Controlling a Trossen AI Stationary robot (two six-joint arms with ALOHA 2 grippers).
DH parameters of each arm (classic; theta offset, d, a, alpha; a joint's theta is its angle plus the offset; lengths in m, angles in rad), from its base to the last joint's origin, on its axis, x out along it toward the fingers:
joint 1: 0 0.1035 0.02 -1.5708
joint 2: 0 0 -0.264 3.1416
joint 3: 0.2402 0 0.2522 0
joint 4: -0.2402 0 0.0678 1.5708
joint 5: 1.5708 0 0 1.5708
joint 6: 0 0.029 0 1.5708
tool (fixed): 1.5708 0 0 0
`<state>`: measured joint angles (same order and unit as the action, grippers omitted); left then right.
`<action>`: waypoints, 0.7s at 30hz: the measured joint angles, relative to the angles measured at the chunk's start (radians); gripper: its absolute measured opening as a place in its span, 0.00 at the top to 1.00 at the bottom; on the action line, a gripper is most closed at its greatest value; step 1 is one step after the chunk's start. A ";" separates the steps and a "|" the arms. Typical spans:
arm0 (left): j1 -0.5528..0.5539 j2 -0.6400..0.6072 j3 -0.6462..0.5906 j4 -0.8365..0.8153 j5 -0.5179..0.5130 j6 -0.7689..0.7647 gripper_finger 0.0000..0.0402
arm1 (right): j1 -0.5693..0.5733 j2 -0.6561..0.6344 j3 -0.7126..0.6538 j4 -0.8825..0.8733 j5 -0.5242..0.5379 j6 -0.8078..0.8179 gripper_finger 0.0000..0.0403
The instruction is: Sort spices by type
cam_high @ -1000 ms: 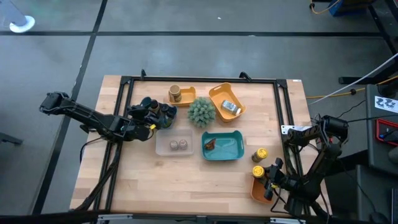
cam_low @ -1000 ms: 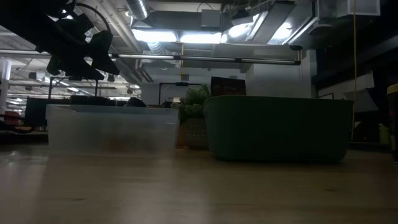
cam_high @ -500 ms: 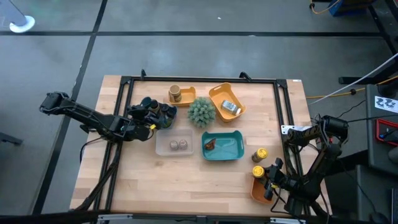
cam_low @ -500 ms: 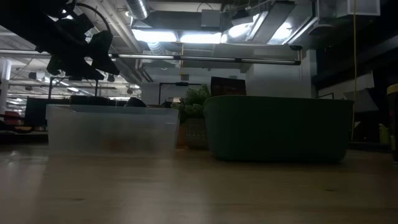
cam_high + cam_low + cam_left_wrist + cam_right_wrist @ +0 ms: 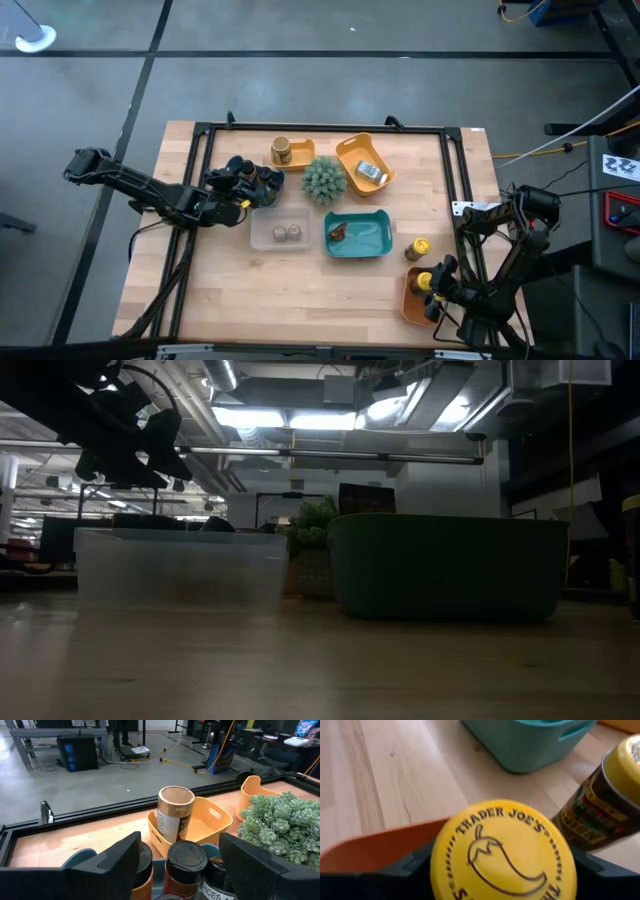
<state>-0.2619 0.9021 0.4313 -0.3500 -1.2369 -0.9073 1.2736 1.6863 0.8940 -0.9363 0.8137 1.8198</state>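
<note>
- Spices sit sorted in trays on the wooden surface (image 5: 300, 290): two grey tins (image 5: 287, 234) in the clear tray (image 5: 258, 240), a tan jar (image 5: 281, 151) in a small orange tray (image 5: 303, 152).
- The right tool (image 5: 433, 284) has let go of a yellow-lidded jar (image 5: 423, 282) over the round orange tray (image 5: 409, 306); a second yellow-lidded jar (image 5: 418, 247) stands nearby.
- The left tool (image 5: 238, 190) hangs part open, holding nothing, above dark-capped jars (image 5: 186, 865) beside the spiky green plant (image 5: 324, 178).

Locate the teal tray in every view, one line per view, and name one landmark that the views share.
High view: teal tray at table centre, just below the spiky green plant.
Low view: dark, right of centre, beside the clear tray.
Left wrist view: not in it.
Right wrist view: at the top, beyond the yellow-lidded jar that the right hand let go of.
Shared landmark: the plant, also in the low and left wrist views.
</note>
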 joint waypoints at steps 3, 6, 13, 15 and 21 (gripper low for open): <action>0.000 0.000 0.000 0.000 0.000 -0.001 0.37 | 0.000 0.000 0.001 0.000 -0.022 0.000 0.30; 0.000 0.000 0.000 0.000 0.000 -0.001 0.37 | 0.001 0.000 0.012 -0.011 -0.032 0.000 0.30; 0.000 0.000 0.000 0.000 0.000 -0.001 0.37 | 0.001 0.000 0.084 -0.100 -0.087 0.000 0.30; 0.000 0.000 0.000 0.000 0.000 0.000 0.37 | 0.001 0.000 0.107 -0.125 -0.101 0.000 0.30; 0.000 0.000 0.000 0.000 0.000 0.002 0.37 | 0.001 0.000 0.170 -0.201 -0.144 0.000 0.30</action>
<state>-0.2619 0.9024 0.4313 -0.3496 -1.2369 -0.9054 1.2747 1.6863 1.0636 -1.1375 0.6696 1.8202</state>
